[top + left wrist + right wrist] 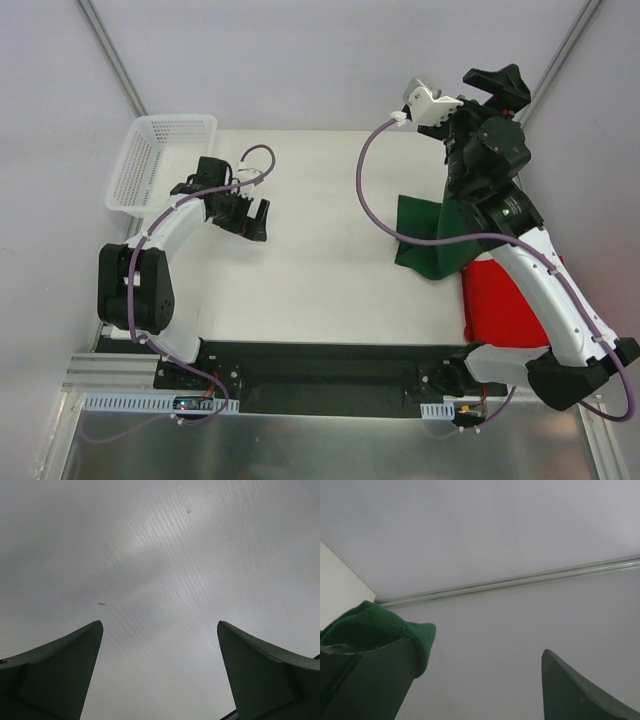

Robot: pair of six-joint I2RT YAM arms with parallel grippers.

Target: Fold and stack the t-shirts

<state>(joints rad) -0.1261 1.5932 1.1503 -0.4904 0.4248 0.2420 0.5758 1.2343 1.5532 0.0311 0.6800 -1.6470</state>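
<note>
The dark green t-shirt (422, 236) lies bunched at the right of the table, one end rising along my right arm. In the right wrist view a fold of the green t-shirt (376, 626) is draped over the left finger. My right gripper (480, 649) is open and lifted high toward the back wall; from above, the right gripper (497, 82) shows at the back right. The red t-shirt (502, 300) lies flat under that arm, partly covered by the green one. My left gripper (250, 218) hovers open over bare table; the left gripper (160, 625) has nothing between its fingers.
A white mesh basket (160, 160) stands at the table's back left corner. The white table (320, 270) stretches between the arms. A metal frame rail (520, 582) runs along the wall behind the right gripper.
</note>
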